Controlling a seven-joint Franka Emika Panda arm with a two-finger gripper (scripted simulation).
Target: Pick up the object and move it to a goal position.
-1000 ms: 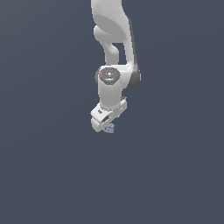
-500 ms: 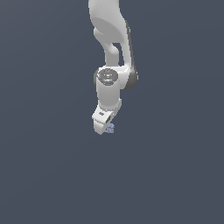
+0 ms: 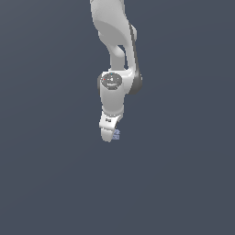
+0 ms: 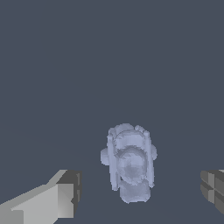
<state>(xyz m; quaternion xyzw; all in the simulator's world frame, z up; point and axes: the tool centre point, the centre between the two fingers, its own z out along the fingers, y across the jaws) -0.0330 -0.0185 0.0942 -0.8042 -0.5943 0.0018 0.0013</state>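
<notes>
My claw (image 4: 140, 192) hangs spread wide over the object (image 4: 129, 162), a pale blue-lavender lump with raised ridges running along its sides and a rounded knob at its middle. The object sits between my two fingertips (image 4: 61, 199), touching neither, with clear gaps on both sides. In the exterior view it shows only as a small speck (image 3: 116, 134) tucked against the tip of my claw (image 3: 109, 134), far smaller than the hand around it.

I judge it light and stiff, since something this small should weigh almost nothing and its ridges look hard-edged. The bumpy surface could let it twist or pop out if my pads land on a single ridge. My best hold looks to be across the two long ridged flanks at mid-length, where the sides run roughly parallel, closing gently and evenly. Whether it rests on the floor or sits slightly off it, I cannot tell.
</notes>
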